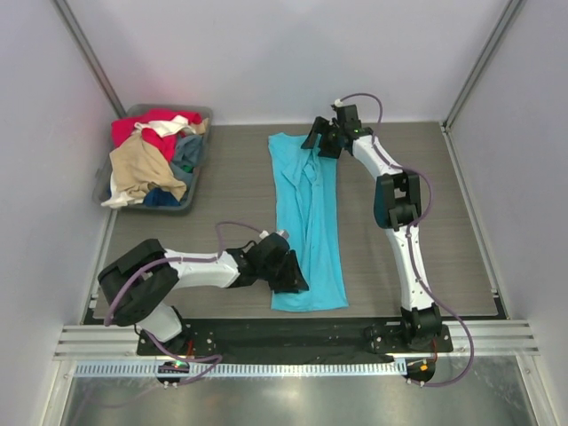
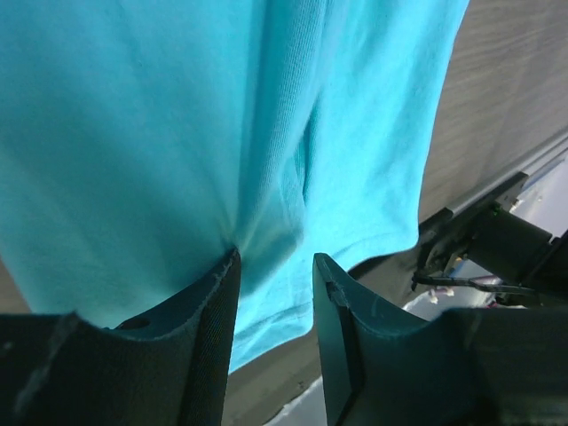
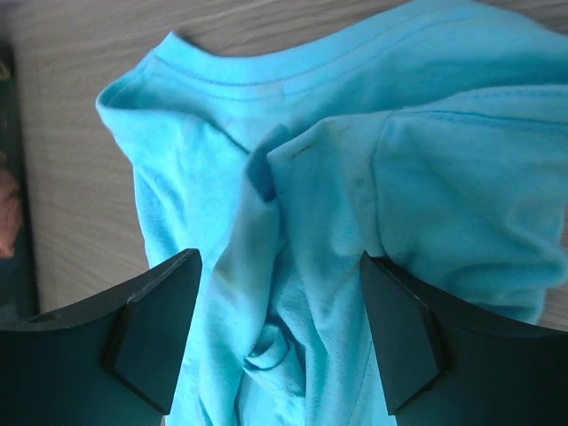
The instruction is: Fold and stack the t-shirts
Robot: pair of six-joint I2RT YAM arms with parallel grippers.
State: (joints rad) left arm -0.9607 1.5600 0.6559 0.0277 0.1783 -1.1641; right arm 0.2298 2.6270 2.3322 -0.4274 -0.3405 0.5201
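A bright turquoise t-shirt (image 1: 311,222) lies on the table as a long narrow strip, collar at the far end and hem at the near end. My left gripper (image 1: 293,277) sits low at the shirt's near left edge. In the left wrist view (image 2: 275,257) its jaws stand a little apart, with the shirt (image 2: 133,133) puckered at the left fingertip and the hem just beyond. My right gripper (image 1: 315,142) hovers over the collar end. In the right wrist view (image 3: 280,257) it is wide open above the wrinkled shirt (image 3: 444,177). Red (image 1: 146,129), tan (image 1: 142,169) and dark blue-grey (image 1: 186,155) shirts lie heaped in the bin.
The grey plastic bin (image 1: 151,206) stands at the far left of the wood-grain table. White walls close in the left, far and right sides. A black base plate (image 1: 293,335) and a metal rail run along the near edge.
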